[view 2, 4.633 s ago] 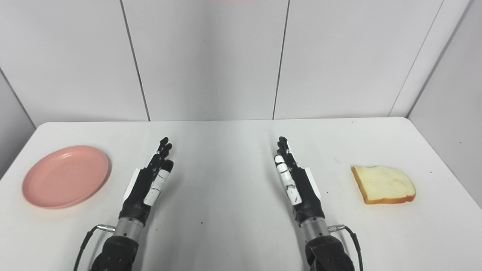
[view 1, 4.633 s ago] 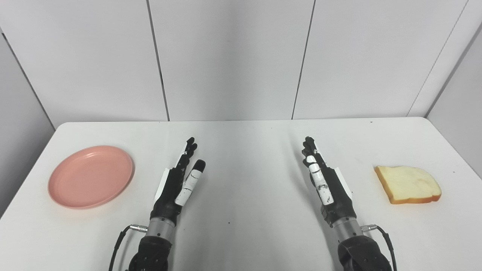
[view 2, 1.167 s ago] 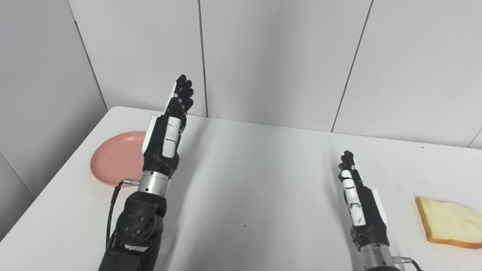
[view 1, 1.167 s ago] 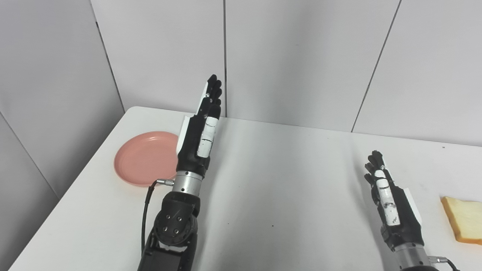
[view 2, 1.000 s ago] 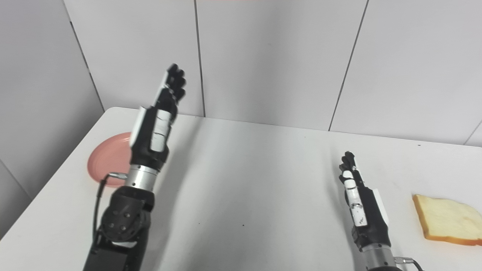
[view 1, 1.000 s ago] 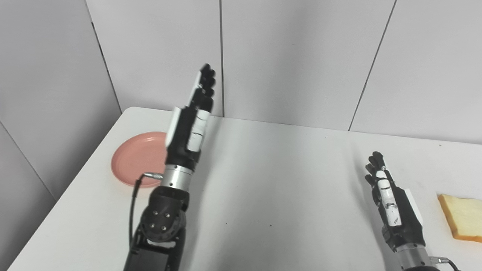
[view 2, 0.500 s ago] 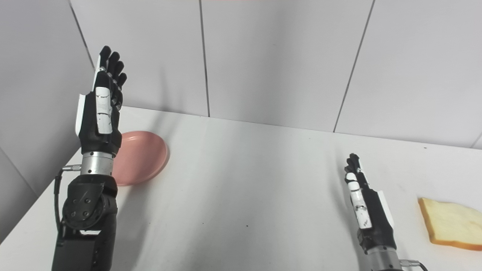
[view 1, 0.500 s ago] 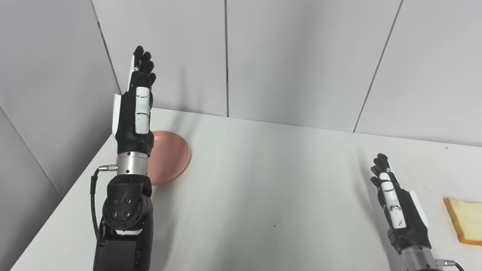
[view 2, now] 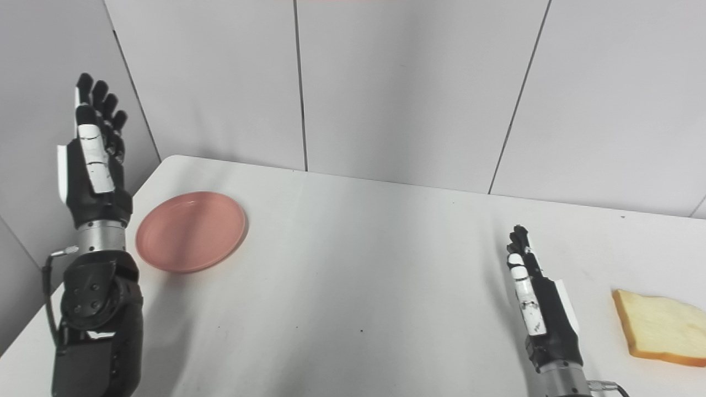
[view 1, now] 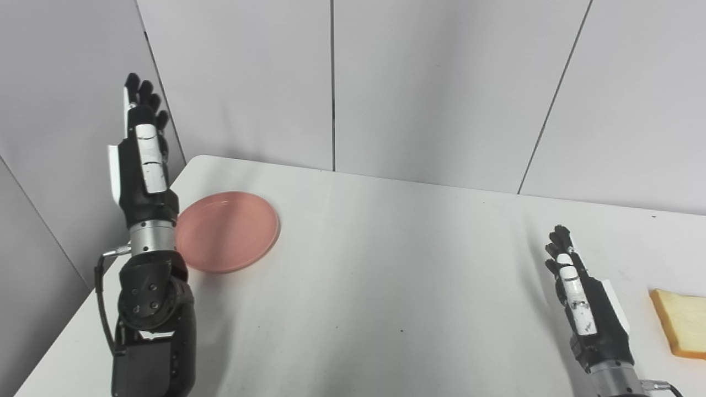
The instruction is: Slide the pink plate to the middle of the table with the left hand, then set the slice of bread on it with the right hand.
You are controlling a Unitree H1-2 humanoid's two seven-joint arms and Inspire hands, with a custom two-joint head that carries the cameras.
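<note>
Fingers spread and empty, the left robot hand [view 1: 140,165] is raised beside the pink plate [view 1: 227,231] at the desk [view 1: 386,286] corner. A careless sweep could knock it off. Right robot hand [view 1: 584,309] open, empty, near the bread slice [view 2: 659,331].

Smooth matt pink plate [view 1: 229,231] that looks plastic, soft porous slice of bread [view 2: 659,327], smooth white table [view 1: 386,286], black-and-white plastic-looking left hand [view 1: 140,160] above a bare-metal wrist.
</note>
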